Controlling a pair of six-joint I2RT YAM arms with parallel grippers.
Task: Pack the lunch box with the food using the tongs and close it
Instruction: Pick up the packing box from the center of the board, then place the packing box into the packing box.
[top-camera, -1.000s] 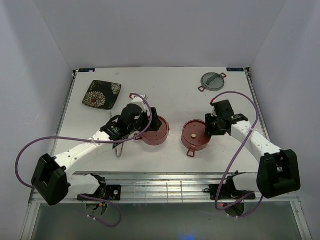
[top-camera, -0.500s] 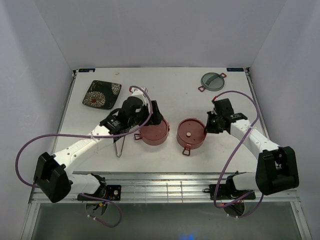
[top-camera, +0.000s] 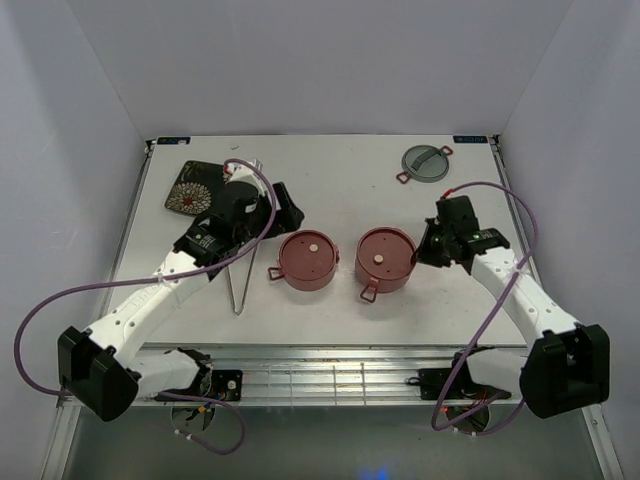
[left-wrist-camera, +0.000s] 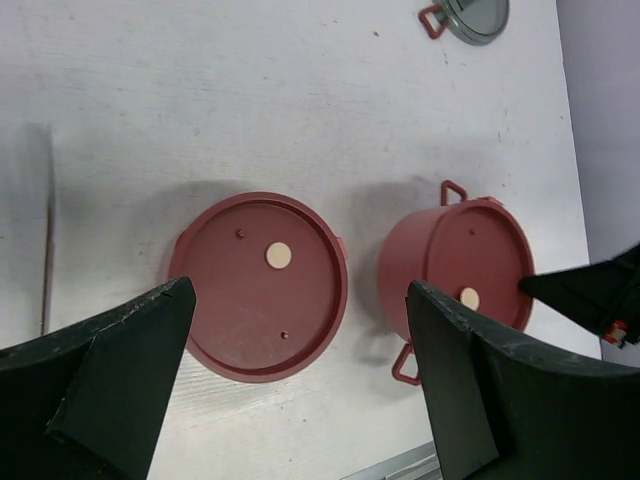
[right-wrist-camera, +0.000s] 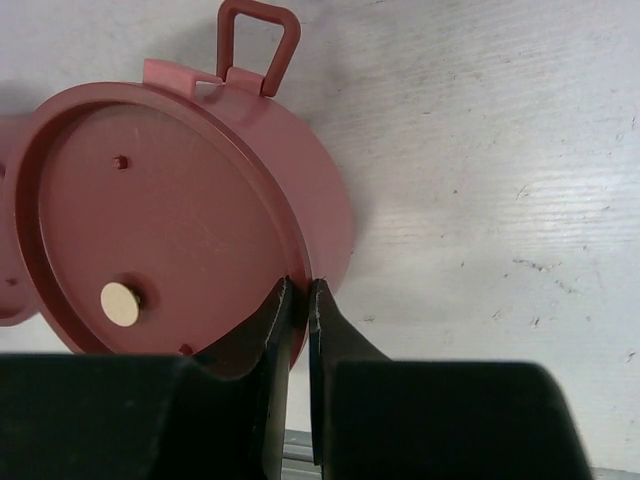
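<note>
Mid-frame, the dark-red round lidded left bowl (top-camera: 308, 262) and matching right bowl (top-camera: 385, 260) leave only a narrow gap. The right gripper (top-camera: 420, 250), pinching the right bowl's rim, blocks that side. Thin silver metal tongs (top-camera: 238, 306) bar the lower left. The white table (top-camera: 350, 180) above lies open.

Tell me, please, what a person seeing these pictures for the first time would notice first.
Two lidded dark-red bowls are side by side at the middle of the table: the left bowl standing on it and the right bowl held just above it. The right gripper is shut on the right bowl's rim, while the left gripper hangs wide open near the left bowl, holding nothing. Thin silver tongs lie untouched on the table, left of the bowls.
</note>
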